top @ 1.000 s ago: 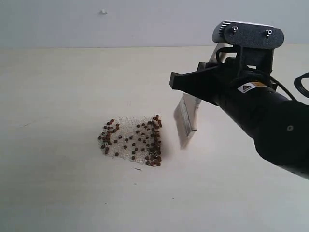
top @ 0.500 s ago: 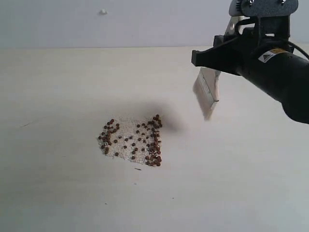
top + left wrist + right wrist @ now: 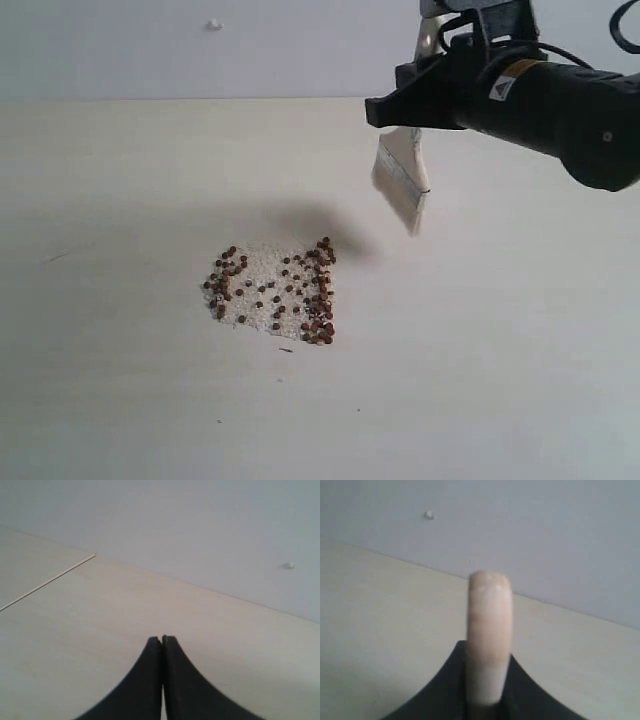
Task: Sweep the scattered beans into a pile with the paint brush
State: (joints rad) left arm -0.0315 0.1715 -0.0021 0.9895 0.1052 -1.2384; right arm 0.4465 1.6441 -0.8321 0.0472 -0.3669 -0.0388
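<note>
- Beans (image 3: 275, 290) lie on the desk (image 3: 120, 400) in a loose square patch, mixed in with tiny white grains (image 3: 262, 268). They are not a pile yet. Many beans crowd along the right edge of the patch and some along the left edge, with gaps in the middle.
- Up in the air hangs the paint brush (image 3: 402, 185), above and to the right of the beans in the outside view. It touches neither the beans nor the desk.
- Its pale bristles (image 3: 408, 212) point down on a slant. I think that is so they can land first and push.
- Its shadow (image 3: 320, 225) falls on the desk just beside the top right corner of the patch.
- The right jaws are squeezed onto the wooden handle, above the metal band (image 3: 398, 165). In the right wrist view the brush shows as a pale strip (image 3: 489, 625) standing between them. Holding it up there leaves the bristles free to bend.
- The right arm (image 3: 560, 100) reaches in from the right, high over the desk.
- The left jaws are pressed together with nothing in them. The left wrist view shows only bare desk and grey wall (image 3: 200, 530), so that arm seems to be waiting out of the way.
- My guess is that the brush must come down outside the patch and push the beans inward. Too hard a push could roll them away.
</note>
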